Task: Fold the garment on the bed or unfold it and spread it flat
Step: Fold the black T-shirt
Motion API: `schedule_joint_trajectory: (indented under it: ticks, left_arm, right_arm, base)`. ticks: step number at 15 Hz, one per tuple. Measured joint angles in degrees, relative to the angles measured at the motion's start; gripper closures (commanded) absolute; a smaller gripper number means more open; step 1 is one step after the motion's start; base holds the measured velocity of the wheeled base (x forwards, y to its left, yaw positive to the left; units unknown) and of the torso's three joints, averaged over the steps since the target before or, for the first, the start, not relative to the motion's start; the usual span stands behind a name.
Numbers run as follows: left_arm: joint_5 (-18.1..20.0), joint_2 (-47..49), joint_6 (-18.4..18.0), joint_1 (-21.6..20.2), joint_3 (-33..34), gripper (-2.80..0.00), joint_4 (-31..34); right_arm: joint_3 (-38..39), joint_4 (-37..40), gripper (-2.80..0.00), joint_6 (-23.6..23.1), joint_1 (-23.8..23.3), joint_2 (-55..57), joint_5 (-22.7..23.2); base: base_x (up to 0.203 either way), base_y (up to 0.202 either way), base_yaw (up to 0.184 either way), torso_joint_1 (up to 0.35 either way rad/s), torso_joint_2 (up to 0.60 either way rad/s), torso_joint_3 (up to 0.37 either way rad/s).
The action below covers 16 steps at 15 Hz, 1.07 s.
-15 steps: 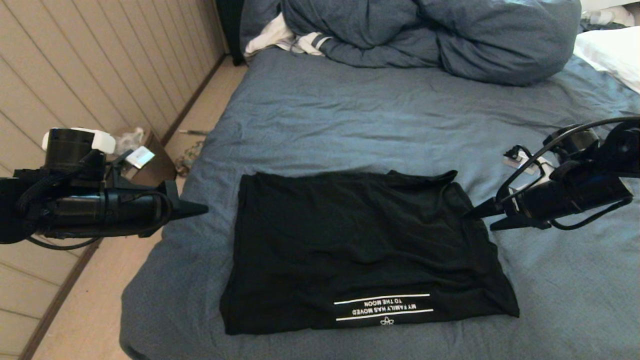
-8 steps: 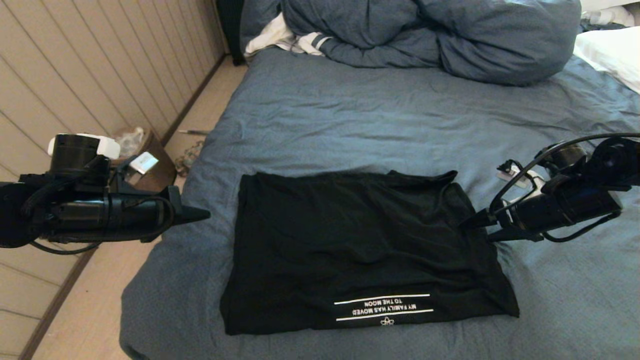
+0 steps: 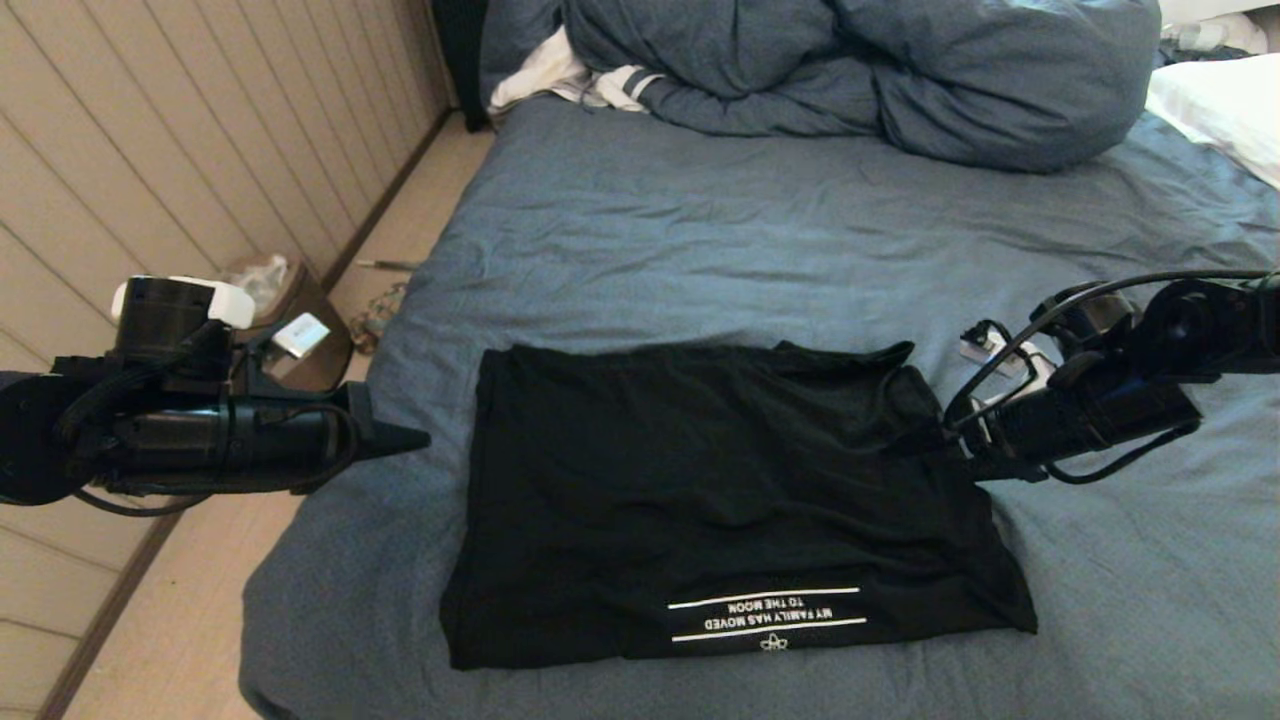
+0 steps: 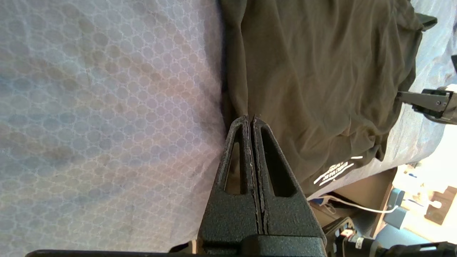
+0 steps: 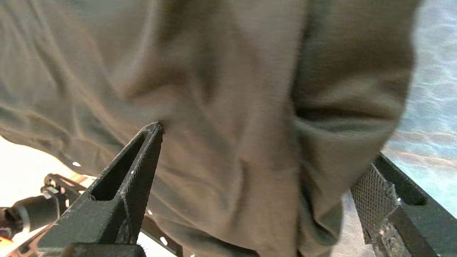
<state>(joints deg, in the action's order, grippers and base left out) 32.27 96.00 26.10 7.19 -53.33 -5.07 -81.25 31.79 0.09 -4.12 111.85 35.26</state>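
Tips of right claw (image 3: 925, 445) lost against black cloth at right edge of garment (image 3: 720, 500) in head view; contact not discernible. Garment folded, moon print hidden, only upside-down lettering showing near its front hem. In right wrist view, garment (image 5: 228, 107) blurred, one finger (image 5: 400, 207) cut off by picture's edge. Duvet (image 3: 860, 70) beyond garment cropped at top; pillow (image 3: 1220, 105) cut at right. White cloth (image 3: 560, 80) half buried under duvet. Bed (image 3: 700, 230) cropped at bottom and right.

The shirt (image 3: 700, 490) bears white lettering near its front edge, upside down in the head view: "MY FAMILY HAS MOVED TO THE MOON", in 2 lines between 2 white bars.
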Motion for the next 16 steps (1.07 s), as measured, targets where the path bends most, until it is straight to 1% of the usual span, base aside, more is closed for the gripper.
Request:
schedule_joint_trajectory:
  ticks: [3, 8, 11, 16]
  left_arm:
    - [0.0, 0.0, 0.0, 0.0, 0.3, 0.0, 0.0]
    - [0.4, 0.4, 0.1, 0.1, 0.8, 0.0, 0.0]
    - [3.8, 0.1, 0.1, -0.1, 1.1, 0.0, 0.0]
    - [4.5, 0.0, 0.0, -0.2, 1.3, 0.0, 0.0]
  right_arm:
    - [-0.1, 0.0, 0.0, 0.5, 0.8, -0.2, 0.1]
    - [0.9, 0.0, 0.0, -0.2, 0.2, -1.3, 1.5]
    - [0.8, 0.1, 0.0, -0.6, -0.2, -1.3, 1.5]
    - [-0.6, 0.4, 0.0, -0.7, -3.1, -2.7, 1.2]
  base:
    - [0.0, 0.0, 0.0, 0.0, 0.0, 0.0]
    - [0.0, 0.0, 0.0, 0.0, 0.0, 0.0]
    - [0.0, 0.0, 0.0, 0.0, 0.0, 0.0]
    - [0.0, 0.0, 0.0, 0.0, 0.0, 0.0]
